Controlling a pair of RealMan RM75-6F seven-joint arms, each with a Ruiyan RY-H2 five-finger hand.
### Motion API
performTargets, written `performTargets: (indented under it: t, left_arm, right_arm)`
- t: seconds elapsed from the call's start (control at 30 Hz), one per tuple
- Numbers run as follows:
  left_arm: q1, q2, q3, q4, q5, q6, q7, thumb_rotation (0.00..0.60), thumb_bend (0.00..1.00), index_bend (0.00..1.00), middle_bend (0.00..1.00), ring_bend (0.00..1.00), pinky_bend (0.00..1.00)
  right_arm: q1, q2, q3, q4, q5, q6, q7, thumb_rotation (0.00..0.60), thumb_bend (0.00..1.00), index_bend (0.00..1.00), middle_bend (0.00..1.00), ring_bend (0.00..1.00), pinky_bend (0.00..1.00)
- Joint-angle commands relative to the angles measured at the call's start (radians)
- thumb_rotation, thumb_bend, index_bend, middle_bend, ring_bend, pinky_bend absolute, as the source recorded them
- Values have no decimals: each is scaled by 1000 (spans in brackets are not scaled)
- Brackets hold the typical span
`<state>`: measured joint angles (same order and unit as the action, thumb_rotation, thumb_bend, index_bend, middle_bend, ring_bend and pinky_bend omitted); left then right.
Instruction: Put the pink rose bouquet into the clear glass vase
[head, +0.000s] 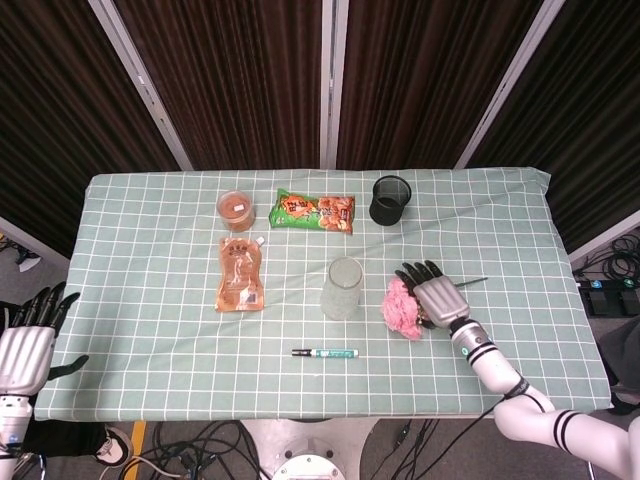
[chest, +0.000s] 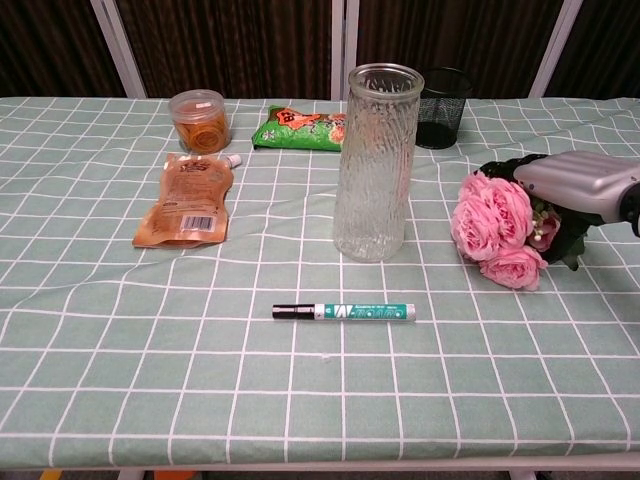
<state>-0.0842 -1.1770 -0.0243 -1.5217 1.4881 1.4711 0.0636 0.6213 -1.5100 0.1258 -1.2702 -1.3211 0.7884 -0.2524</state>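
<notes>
— Where is the pink rose bouquet (chest: 495, 228)?
— Lying on the worktop (head: 150, 230), blooms just left of the right hand (head: 436, 297) and its fingers (head: 412, 272), which lie spread over the leaves and stems; I cannot tell if they grip.
— And the clear glass vase (chest: 374, 162)?
— Upright, near the fingertips, past the blooms.
— The left hand (head: 24, 345)?
— At the worktop's edge, fingers spread, holding nothing.
</notes>
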Motion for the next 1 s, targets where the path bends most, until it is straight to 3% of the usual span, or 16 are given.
performTargets:
  t: [0.03, 0.17, 0.23, 0.4, 0.53, 0.8, 1.0]
  left_arm:
    - [6, 7, 4, 5, -1, 2, -14, 600, 0, 121, 0, 0, 136]
    - [10, 8, 3, 5, -8, 2, -20, 600, 0, 121, 0, 0, 137]
    - [9, 8, 2, 6, -7, 2, -19, 600, 0, 121, 0, 0, 137]
    - [6, 5, 3, 8, -12, -10, -15, 600, 0, 121, 0, 0, 138]
    - [4, 5, 4, 6, -18, -20, -10, 600, 0, 121, 0, 0, 139]
    - [6, 11, 5, -4, -27, -28, -5, 600, 0, 121, 0, 0, 140]
    - [0, 8, 6, -5, -22, -36, -2, 600, 0, 121, 0, 0, 140]
  right_arm:
    - [15, -18, -3, 18, -12, 1, 26, 600, 119, 0, 0, 0, 0]
    - [24, -33, -4, 36, -22, 17, 37, 600, 129, 5, 80, 0, 7]
    - [24, -38, -6, 44, -24, 30, 37, 600, 139, 69, 151, 27, 53]
    - [15, -56, -10, 69, -26, 73, 27, 600, 199, 403, 299, 183, 214]
    - [8, -52, -15, 67, -16, 80, 41, 600, 213, 543, 378, 214, 240]
    - [-17, 20, 0, 2, -28, 150, 99, 600, 229, 619, 429, 252, 258]
    - [-25, 156, 78, -146, -24, 238, 147, 600, 228, 621, 430, 253, 261]
